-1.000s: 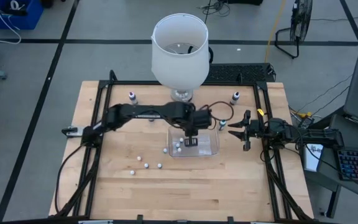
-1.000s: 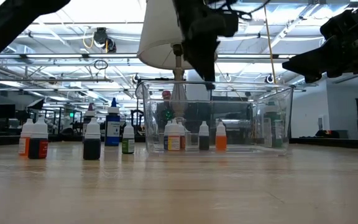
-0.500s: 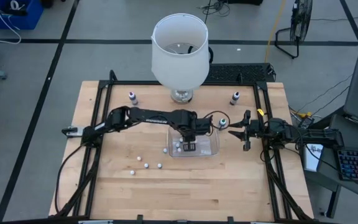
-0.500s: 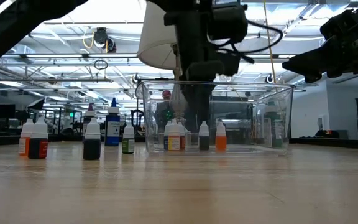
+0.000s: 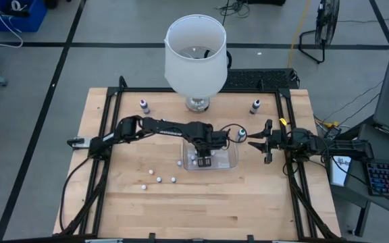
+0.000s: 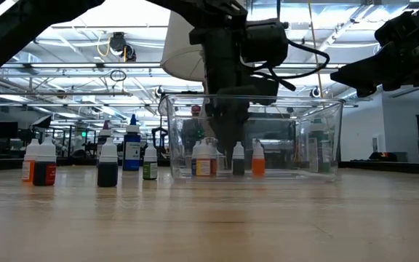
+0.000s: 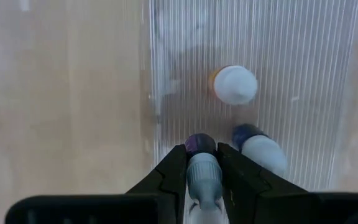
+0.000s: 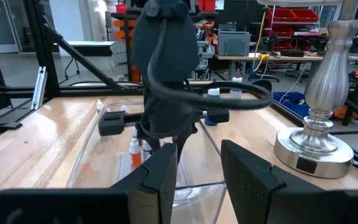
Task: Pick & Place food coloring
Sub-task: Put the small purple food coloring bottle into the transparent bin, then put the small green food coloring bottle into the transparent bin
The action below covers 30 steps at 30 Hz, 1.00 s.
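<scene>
My left gripper (image 5: pixel 203 156) reaches down into the clear tub (image 5: pixel 231 165) and is shut on a small food coloring bottle (image 7: pixel 201 167) with a purple body and a grey cap. Inside the tub stand other bottles: an orange one (image 7: pixel 235 85) and a blue one (image 7: pixel 260 148), both white-capped; the low view shows about five upright on the tub floor. Several more bottles (image 6: pixel 108 164) stand on the table left of the tub. My right gripper (image 5: pixel 252 143) waits open, right of the tub. My left gripper pinches the bottle between its two fingers (image 7: pixel 173 171), at the grey cap (image 7: pixel 202 177). The fingers come from above, pointing down, and lie along the bottle. The purple body (image 7: pixel 199 144) points down past the fingertips. Whether its base rests on the tub floor, I cannot tell.
A big white lampshade (image 5: pixel 194 54) on a metal base (image 5: pixel 196 102) stands at the far side behind the tub. Single bottles stand at the far left (image 5: pixel 144 104), far right (image 5: pixel 255 106) and beside the tub (image 5: pixel 240 133). Several lie on bare wood near-left (image 5: pixel 159 179).
My left gripper has come down from above the tub's rim into the tub, shifting slightly toward the table's near edge, with the bottle still between its fingers. My right arm has kept still.
</scene>
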Each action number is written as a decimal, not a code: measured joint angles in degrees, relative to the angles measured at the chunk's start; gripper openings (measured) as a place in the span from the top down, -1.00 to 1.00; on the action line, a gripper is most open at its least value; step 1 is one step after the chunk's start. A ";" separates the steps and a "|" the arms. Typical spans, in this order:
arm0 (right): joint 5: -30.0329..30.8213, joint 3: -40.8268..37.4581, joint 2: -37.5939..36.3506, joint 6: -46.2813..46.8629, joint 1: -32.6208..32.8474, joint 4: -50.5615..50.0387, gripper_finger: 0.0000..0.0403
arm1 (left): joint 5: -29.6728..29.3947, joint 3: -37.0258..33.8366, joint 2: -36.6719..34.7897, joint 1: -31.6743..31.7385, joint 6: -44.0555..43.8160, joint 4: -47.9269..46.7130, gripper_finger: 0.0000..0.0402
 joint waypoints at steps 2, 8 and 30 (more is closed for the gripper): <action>-0.01 -0.01 0.00 0.00 -0.02 0.01 0.43 | -0.15 0.00 0.00 0.04 -1.03 -0.02 0.61; 0.01 -0.01 0.00 0.00 -0.02 0.00 0.43 | -0.07 0.00 0.00 0.09 -1.21 -0.04 0.52; 0.01 0.00 0.00 0.00 -0.02 0.01 0.43 | -1.40 0.04 -11.28 0.18 -2.21 -0.64 0.29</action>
